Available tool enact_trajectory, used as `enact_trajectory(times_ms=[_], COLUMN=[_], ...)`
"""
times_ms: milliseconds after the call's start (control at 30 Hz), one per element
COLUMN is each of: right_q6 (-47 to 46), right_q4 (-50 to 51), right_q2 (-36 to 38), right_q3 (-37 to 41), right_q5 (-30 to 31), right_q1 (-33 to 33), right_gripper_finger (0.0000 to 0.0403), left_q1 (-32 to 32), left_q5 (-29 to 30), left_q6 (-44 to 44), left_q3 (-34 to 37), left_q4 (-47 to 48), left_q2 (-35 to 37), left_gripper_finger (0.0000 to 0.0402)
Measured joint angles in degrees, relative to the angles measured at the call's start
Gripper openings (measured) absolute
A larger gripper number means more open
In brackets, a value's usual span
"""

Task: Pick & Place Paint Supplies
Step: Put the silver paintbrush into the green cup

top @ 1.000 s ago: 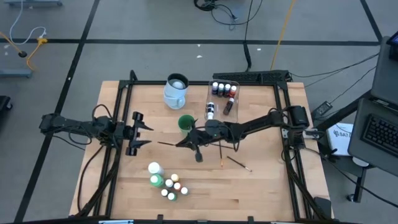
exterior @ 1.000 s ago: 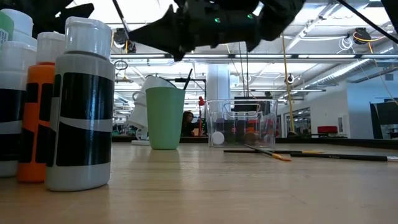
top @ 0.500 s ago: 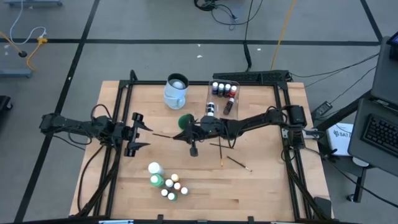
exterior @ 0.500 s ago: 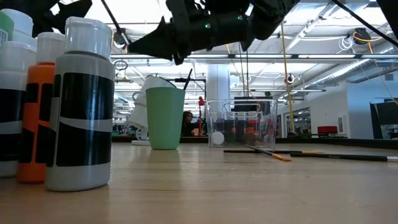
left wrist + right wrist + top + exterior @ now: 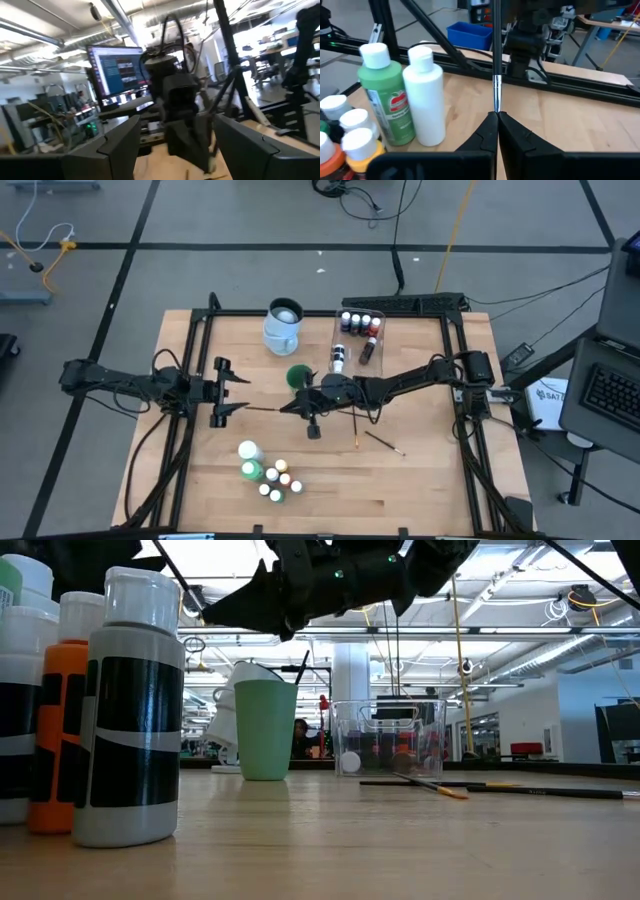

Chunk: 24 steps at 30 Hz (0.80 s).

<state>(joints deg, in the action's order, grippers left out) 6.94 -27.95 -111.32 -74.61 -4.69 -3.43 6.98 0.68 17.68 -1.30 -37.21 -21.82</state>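
Observation:
My right gripper [image 5: 288, 407] hovers over the table's middle, shut on a thin dark-handled brush [image 5: 265, 408] that sticks out level toward the left arm. My left gripper [image 5: 246, 393] is open at the table's left. The brush's free end [image 5: 247, 408] is close to its near fingertip; I cannot tell whether they touch. A green bottle [image 5: 387, 95], a white bottle [image 5: 425, 95] and several tiny capped bottles [image 5: 275, 480] stand on their bases near the front edge. Three more brushes [image 5: 355, 425] [image 5: 385, 443] lie flat on the wood. My right gripper pinches the brush between its two fingers just below the silver ferrule [image 5: 496, 100]. The fingers come level from the table's right and lie along the brush. The dark handle [image 5: 496, 30] runs straight out past the fingertips, lifted clear of the table.
A green cup [image 5: 298, 375] stands just beyond my right gripper. A pale-blue jug [image 5: 283, 325] and a clear tub [image 5: 358, 340] holding small bottles stand toward the far edge. Black frame rails [image 5: 190, 370] run along both sides.
My right gripper drifted a little toward the far edge with the brush and came back. It stays shut, and the brush handle still points at the left gripper.

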Motion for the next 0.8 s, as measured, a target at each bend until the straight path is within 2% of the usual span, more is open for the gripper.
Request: enact_trajectory(times_ms=[167,267,400,500,800], right_q6=[1.2,1.3,1.3,1.3,1.9], right_q4=[-0.1,-0.5,-0.4,-0.2,0.4], right_q2=[0.1,0.1,0.1,0.1,0.1], right_q3=[0.0,0.0,0.0,0.0,0.0], right_q5=[0.1,0.1,0.2,0.2,0.2], right_q1=[-0.6,-0.6,-0.1,0.0,-0.1], right_gripper_finger=[0.0,0.0,0.0,0.0,0.0], left_q1=[0.0,0.0,0.0,0.0,0.0], left_q5=[3.6,7.3,2.2,1.4,-3.7], left_q6=[-1.9,-3.4,-3.7,-3.7,-3.9], left_q3=[0.0,-1.5,-4.3,-5.4,-5.8], left_q4=[-1.1,-0.5,-0.4,-0.5,-10.5], left_q2=[-0.2,-3.6,-9.9,-13.6,-22.1], left_gripper_finger=[0.0255,0.0255,0.0255,0.0255,0.0255])
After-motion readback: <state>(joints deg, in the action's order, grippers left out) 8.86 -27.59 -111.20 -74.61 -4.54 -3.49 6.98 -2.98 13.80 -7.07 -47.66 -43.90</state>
